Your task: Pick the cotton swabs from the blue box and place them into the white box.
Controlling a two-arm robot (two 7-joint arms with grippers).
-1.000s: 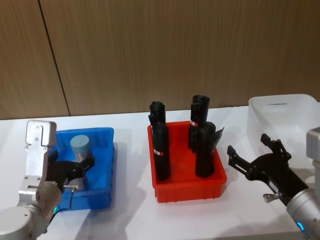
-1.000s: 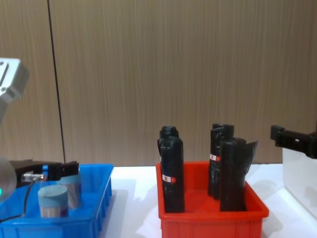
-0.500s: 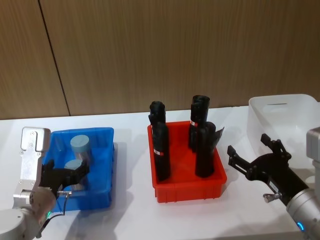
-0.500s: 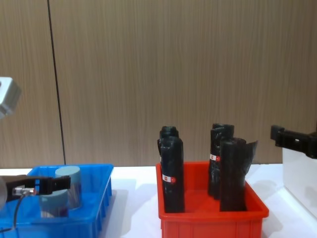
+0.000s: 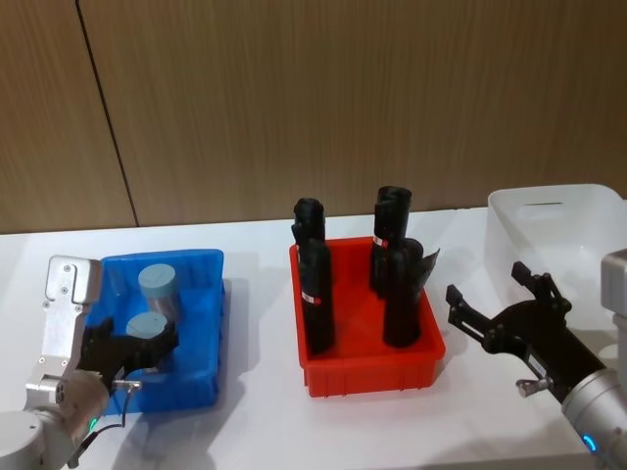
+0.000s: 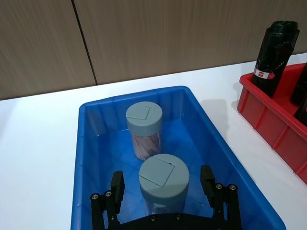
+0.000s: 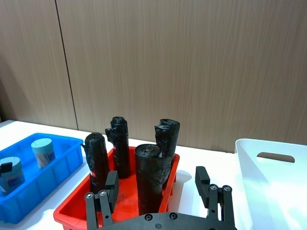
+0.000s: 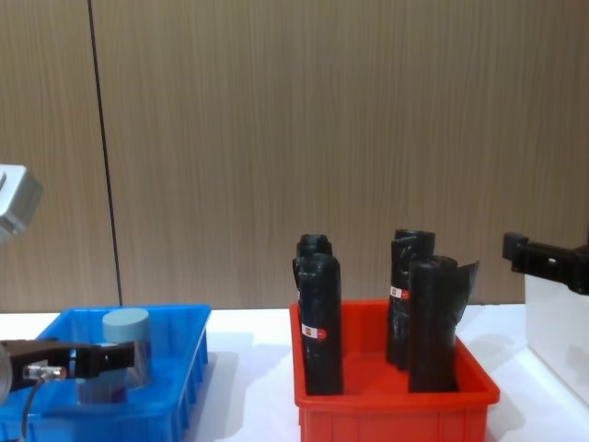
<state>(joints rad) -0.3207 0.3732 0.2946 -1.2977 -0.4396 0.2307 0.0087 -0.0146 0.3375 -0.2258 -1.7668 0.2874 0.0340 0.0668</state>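
Observation:
Two cotton swabs jars with pale blue-grey lids stand in the blue box (image 5: 211, 260) at the left. My left gripper (image 5: 137, 343) is down inside the box, open, with one finger (image 6: 117, 185) on each side of the nearer jar (image 6: 163, 176) and a small gap to it. The farther jar (image 6: 144, 120) stands free behind it. The white box (image 5: 549, 209) sits at the far right. My right gripper (image 5: 493, 294) hangs open in front of the white box, holding nothing.
A red bin (image 5: 367, 374) with four upright black rolls (image 5: 315, 284) stands between the two boxes. A wood-panelled wall runs behind the white table. Bare table lies between the blue box and the red bin.
My left gripper has sunk lower into the blue box and drawn back a little, so the nearer jar now shows between its fingers. The right arm has not moved.

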